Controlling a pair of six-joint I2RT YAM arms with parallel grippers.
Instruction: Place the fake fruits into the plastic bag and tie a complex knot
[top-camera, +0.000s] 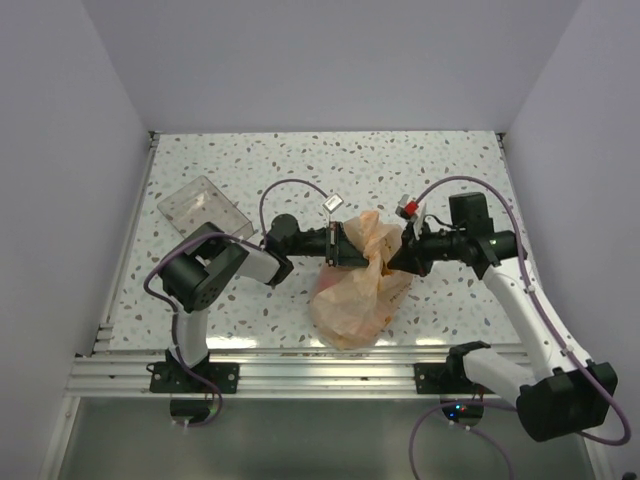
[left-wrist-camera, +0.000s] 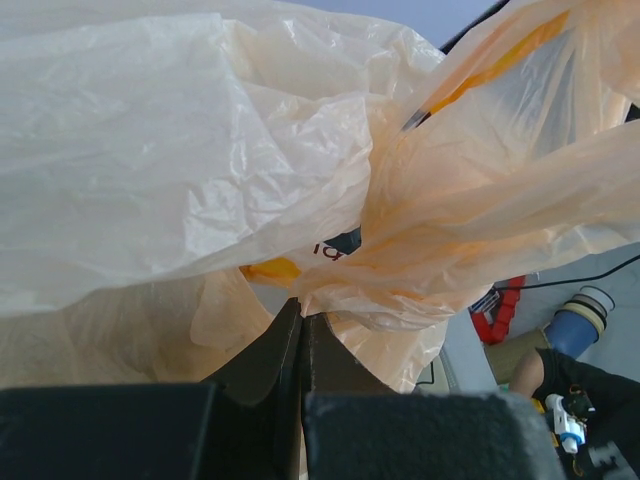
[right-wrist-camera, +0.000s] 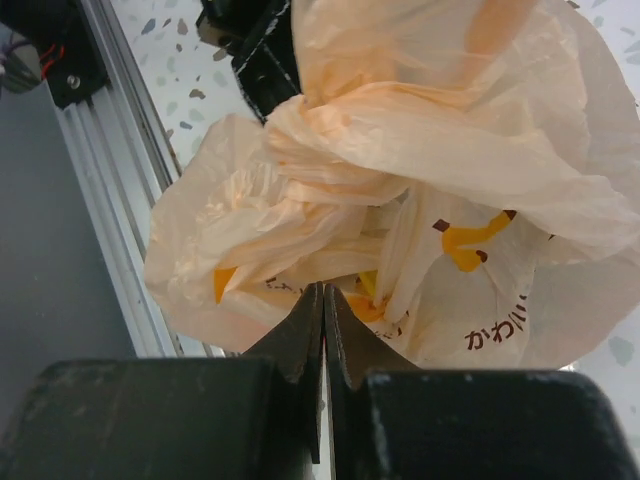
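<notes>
My left hand (top-camera: 347, 246) and right hand (top-camera: 397, 256) are both clamped tight on the gathered top of the plastic bag (top-camera: 352, 298), which runs front-to-back between them, equally near each. Its body sags toward the near rail of the worktop (top-camera: 300, 170); free room lies beyond. The fake fruits are out of sight, presumably inside

I observe the left hand (left-wrist-camera: 300, 313) with fingers pressed together at the crumpled film of the translucent peach plastic bag (left-wrist-camera: 200, 150), which fills the frame.
</notes>
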